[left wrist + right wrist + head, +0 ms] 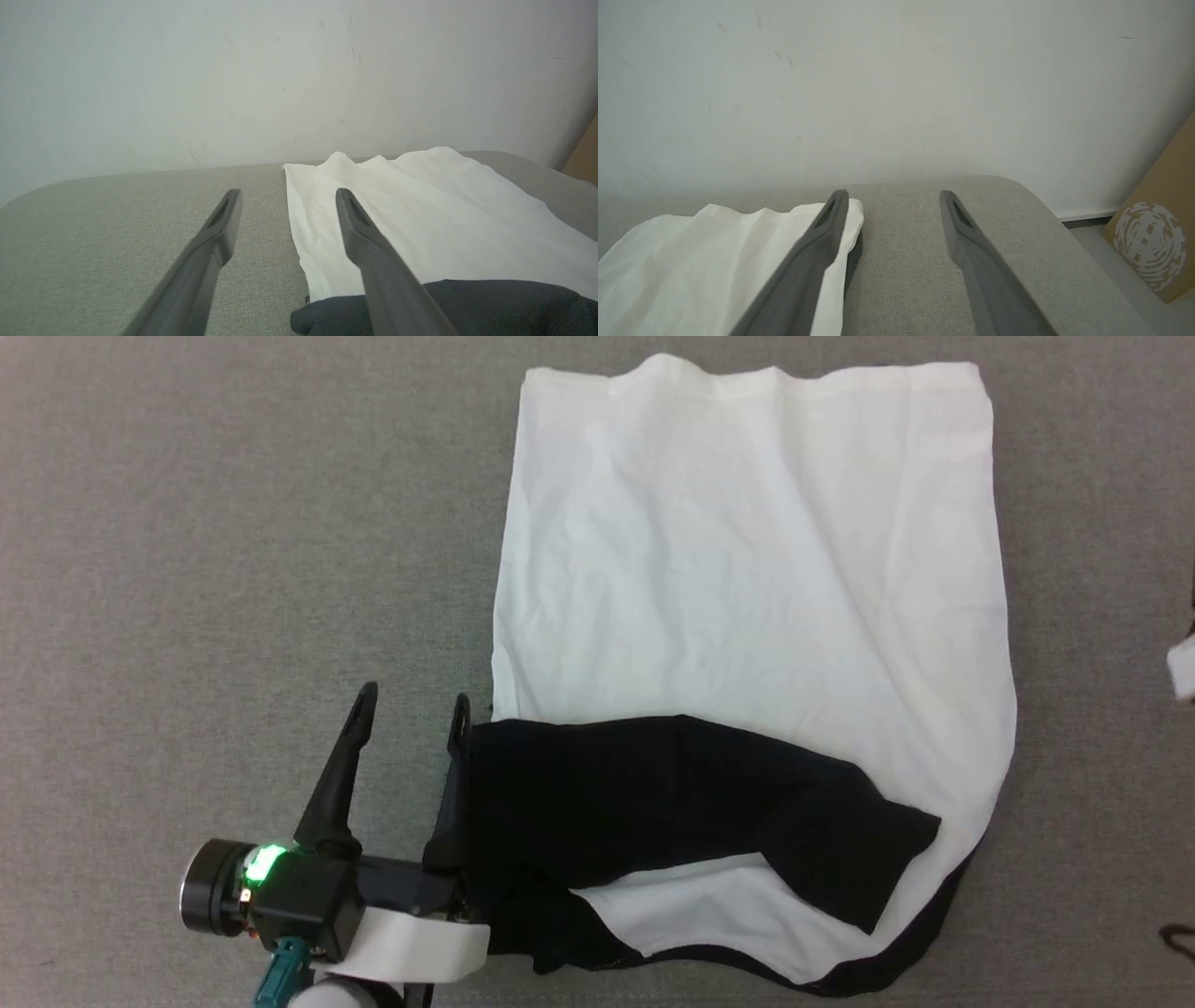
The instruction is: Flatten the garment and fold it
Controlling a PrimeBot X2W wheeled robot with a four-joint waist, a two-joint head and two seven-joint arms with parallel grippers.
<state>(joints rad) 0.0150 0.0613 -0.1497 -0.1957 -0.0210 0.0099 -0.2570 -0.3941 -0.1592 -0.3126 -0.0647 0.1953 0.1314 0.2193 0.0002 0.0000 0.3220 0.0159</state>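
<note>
Your left claw (411, 709) is wide open and empty, with its inner finger in the air, well above the black sleeve (672, 784). That sleeve is folded across the garment (747, 551), which lies mostly flat on the grey table (233, 569). Right claw (894, 196) is open and empty too, by the shirt's right edge. I'd smooth that rumpled sleeve before folding further.

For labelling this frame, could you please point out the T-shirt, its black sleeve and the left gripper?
T-shirt (747, 541): head view, middle of the white body panel.
Black sleeve (672, 775): head view, middle of the sleeve lying over the white panel.
Left gripper (414, 697): head view, midway between its open fingertips.
</note>
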